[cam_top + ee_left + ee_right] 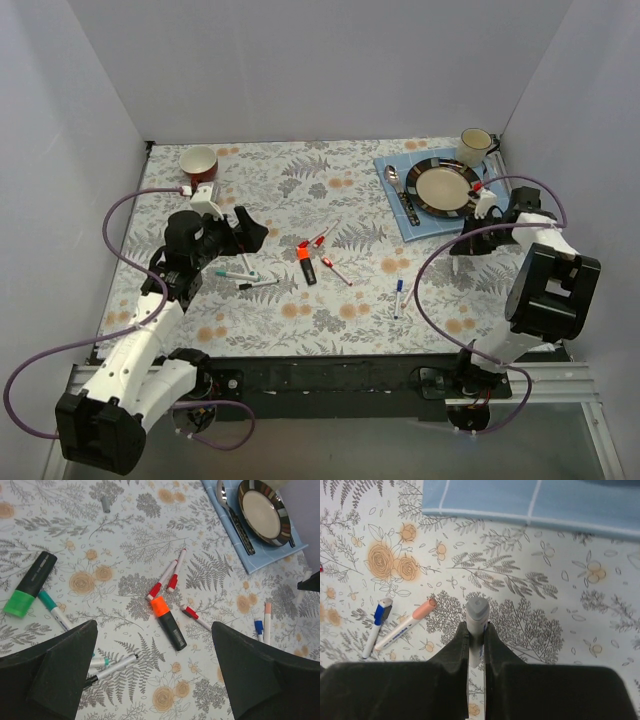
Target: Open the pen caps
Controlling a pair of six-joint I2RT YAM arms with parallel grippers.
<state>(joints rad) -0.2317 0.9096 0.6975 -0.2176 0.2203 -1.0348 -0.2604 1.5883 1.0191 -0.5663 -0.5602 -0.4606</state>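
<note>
My left gripper (250,232) is open and empty above the table's left part; its jaws stand wide apart in the left wrist view (155,680). Below it lie an orange-capped black marker (167,621), two red-ended white pens (167,577), a red-capped pen (195,616), a green-capped black marker (30,584), a teal pen (52,610) and a thin black-tipped pen (107,667). A loose grey cap (105,504) lies farther back. My right gripper (476,627) is shut on a grey-capped pen (478,617), held above the table near the blue mat (530,500). A blue-capped pen (377,627) and a peach-ended pen (405,625) lie to its left.
The blue mat (395,190) at the back right carries a plate (443,186), a spoon (393,176) and a knife. A cream mug (474,146) stands behind the plate. A red bowl (199,162) stands at the back left. White walls enclose the table.
</note>
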